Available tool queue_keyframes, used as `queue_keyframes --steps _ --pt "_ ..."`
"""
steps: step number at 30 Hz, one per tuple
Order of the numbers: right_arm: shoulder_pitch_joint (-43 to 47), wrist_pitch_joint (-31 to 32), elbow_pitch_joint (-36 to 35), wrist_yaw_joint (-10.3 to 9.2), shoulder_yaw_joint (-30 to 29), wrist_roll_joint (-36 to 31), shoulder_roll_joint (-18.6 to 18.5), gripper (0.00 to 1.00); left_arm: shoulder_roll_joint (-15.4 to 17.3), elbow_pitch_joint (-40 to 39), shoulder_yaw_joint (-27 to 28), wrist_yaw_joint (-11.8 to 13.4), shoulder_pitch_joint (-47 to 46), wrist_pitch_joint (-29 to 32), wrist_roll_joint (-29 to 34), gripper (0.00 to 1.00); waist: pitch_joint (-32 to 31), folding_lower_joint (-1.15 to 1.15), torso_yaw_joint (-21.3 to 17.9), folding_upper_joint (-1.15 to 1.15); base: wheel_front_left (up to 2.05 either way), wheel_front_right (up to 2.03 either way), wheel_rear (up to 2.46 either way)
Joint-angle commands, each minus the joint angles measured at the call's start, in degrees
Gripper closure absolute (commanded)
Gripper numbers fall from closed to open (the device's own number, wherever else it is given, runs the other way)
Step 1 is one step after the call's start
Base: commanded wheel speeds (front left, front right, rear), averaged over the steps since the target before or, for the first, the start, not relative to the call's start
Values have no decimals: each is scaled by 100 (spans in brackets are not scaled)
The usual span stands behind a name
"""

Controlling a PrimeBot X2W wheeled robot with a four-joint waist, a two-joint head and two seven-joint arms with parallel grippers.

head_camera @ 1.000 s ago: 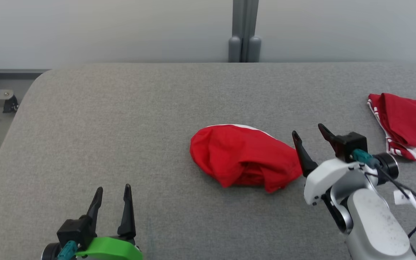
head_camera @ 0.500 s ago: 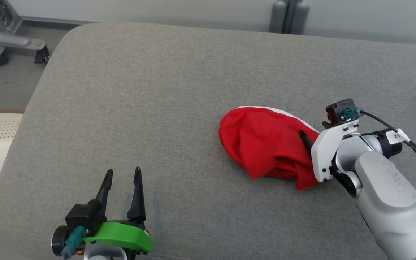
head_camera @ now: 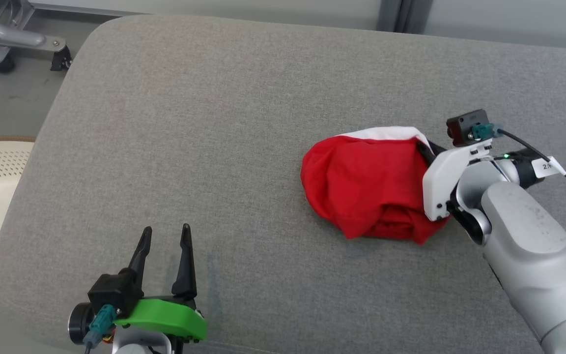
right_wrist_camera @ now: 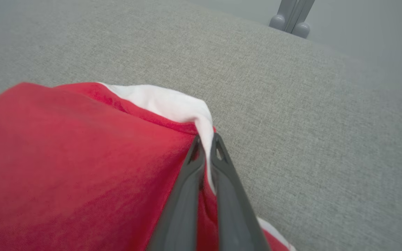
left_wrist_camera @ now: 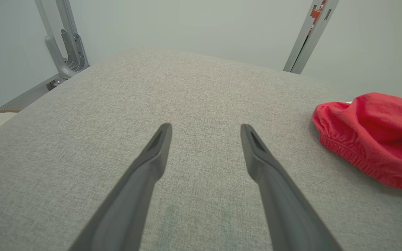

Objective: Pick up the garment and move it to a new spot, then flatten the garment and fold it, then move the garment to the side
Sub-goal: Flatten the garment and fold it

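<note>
only the fingertips of right gripper (head_camera: pixel 426 150) seem hidden behind garment (head_camera: pixel 366 187) it pinches.

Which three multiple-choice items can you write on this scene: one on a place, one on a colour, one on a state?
1. Where is the left end effector relative to the garment?
A) touching it
B) apart, over bare cushion
C) beneath it

2. What colour is the garment's trim?
A) white
B) blue
C) black

3. How is the right end effector?
A) wide open
B) shut on nothing
C) shut on the garment

Answers: 1 B, grey cushion lies between them; 2 A, a white band edges the red cloth; 3 C, it pinches the trim.
</note>
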Motion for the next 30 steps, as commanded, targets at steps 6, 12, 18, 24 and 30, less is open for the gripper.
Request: queue_keyframes --steps 6,12,18,24,30 --pt "-558 -829 33 -9 -211 -268 244 100 -16 46 64 -56 -95 -2 87 0 -122 0 -115 0 0 0 0" --pt "-977 -1588 -142 -9 -480 -470 506 100 -22 32 157 -70 -4 -2 137 0 -224 0 -229 0 0 0 0" --pt "-1061 -1912 -375 -9 -476 -613 770 100 -26 7 184 -83 59 -2 218 0 -291 0 -398 0 0 0 0" --pt "-280 -1720 -277 -9 113 -590 800 100 -30 -6 197 -103 80 -2 227 0 -263 0 -530 0 0 0 0" --pt "547 -1674 -74 -9 404 -315 586 100 -33 -10 218 -119 38 -2 237 0 -191 0 -654 0 0 0 0"
